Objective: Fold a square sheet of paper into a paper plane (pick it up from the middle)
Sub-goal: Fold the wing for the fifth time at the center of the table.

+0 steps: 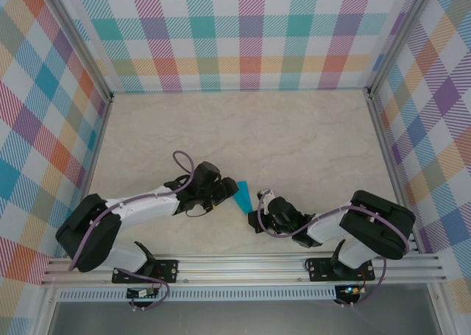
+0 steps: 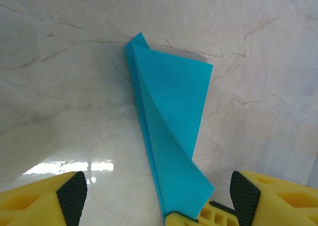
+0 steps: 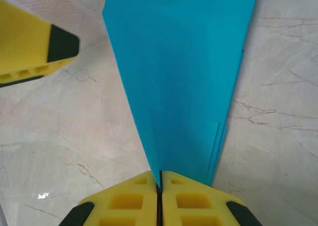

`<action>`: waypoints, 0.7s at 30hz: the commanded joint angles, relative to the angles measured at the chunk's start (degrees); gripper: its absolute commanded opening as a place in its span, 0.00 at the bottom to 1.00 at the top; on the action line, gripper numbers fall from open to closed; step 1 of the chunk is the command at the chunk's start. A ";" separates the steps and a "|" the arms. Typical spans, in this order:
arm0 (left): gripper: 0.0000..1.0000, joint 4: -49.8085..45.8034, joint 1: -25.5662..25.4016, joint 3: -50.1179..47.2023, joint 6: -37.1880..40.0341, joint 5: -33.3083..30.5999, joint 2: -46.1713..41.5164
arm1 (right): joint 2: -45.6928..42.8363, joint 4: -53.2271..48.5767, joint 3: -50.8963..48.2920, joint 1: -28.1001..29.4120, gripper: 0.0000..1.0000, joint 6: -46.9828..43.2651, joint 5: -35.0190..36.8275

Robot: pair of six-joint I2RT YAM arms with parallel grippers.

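Two right jaws pinch the teal paper plane [image 3: 179, 77].

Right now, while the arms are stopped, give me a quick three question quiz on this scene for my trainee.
1. True or false: the left gripper is clamped on the teal paper plane.
2. What grips the plane's narrow end? A: the right gripper. B: the left gripper. C: nothing, it lies free.
3. Fill the gap: the table under the plane has a pale ___ pattern.

Key: 1 false, its jaws stand open on either side of the plane. 2 A. 3 marble.
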 commanded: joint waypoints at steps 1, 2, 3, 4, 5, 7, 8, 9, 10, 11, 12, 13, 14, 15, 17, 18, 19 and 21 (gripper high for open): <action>0.80 -1.62 0.63 3.21 -1.11 2.33 2.63 | -1.82 -2.55 -0.52 -0.19 0.09 -3.89 0.17; 0.81 -2.01 0.77 3.83 -1.69 2.25 3.30 | -2.43 -2.98 -0.61 -0.16 0.10 -4.50 0.10; 0.81 -2.98 0.85 4.57 -1.96 2.26 3.94 | -3.00 -3.67 -0.55 -0.16 0.10 -5.02 0.22; 0.81 -4.67 0.86 5.66 -1.90 2.34 4.87 | -3.62 -4.84 -0.41 -0.16 0.10 -5.62 0.40; 0.81 -6.59 1.02 6.96 -1.73 2.44 5.89 | -4.37 -5.34 -0.36 -0.19 0.10 -6.22 0.53; 0.76 -8.98 1.04 8.45 -1.99 2.86 7.75 | -5.42 -7.23 -0.53 -0.10 0.11 -7.11 0.68; 0.73 -9.62 1.12 9.08 -2.07 3.19 8.58 | -5.81 -7.79 -0.39 -0.11 0.11 -7.63 0.62; 0.72 -10.10 1.04 9.49 -2.09 3.53 9.21 | -6.14 -8.33 -0.32 -0.15 0.11 -7.91 0.54; 0.72 -10.29 1.04 9.83 -2.36 3.91 9.80 | -6.33 -8.91 -0.15 -0.12 0.12 -8.24 0.41; 0.71 -10.35 1.03 10.08 -2.51 4.33 10.36 | -6.43 -9.12 -0.09 -0.17 0.12 -8.57 0.07; 0.70 -10.33 1.04 10.33 -2.65 4.65 10.90 | -6.37 -9.20 0.07 -0.12 0.12 -8.75 -0.22; 0.69 -10.44 1.08 10.72 -2.77 5.07 11.56 | -6.12 -9.21 0.24 -0.15 0.13 -8.99 -0.69; 0.67 -10.63 1.08 11.18 -2.74 5.44 12.17 | -5.84 -9.22 0.41 -0.19 0.13 -9.19 -1.06; 0.65 -10.75 1.09 11.63 -2.69 5.84 12.77 | -5.54 -9.37 0.65 -0.11 0.13 -9.46 -1.34; 0.62 -10.96 1.09 12.19 -2.58 6.15 13.46 | -5.12 -9.68 1.01 -0.15 0.13 -9.75 -1.57; 0.62 -10.93 1.04 12.45 -2.44 6.13 13.60 | -5.03 -9.74 1.09 -0.14 0.13 -9.90 -1.69; 0.62 -10.94 1.04 12.67 -2.38 6.13 13.64 | -4.94 -9.97 1.20 -0.17 0.13 -10.02 -1.81; 0.59 -12.99 1.04 13.07 -2.18 6.15 13.62 | -5.03 -10.40 1.31 -0.10 0.13 -10.23 -1.72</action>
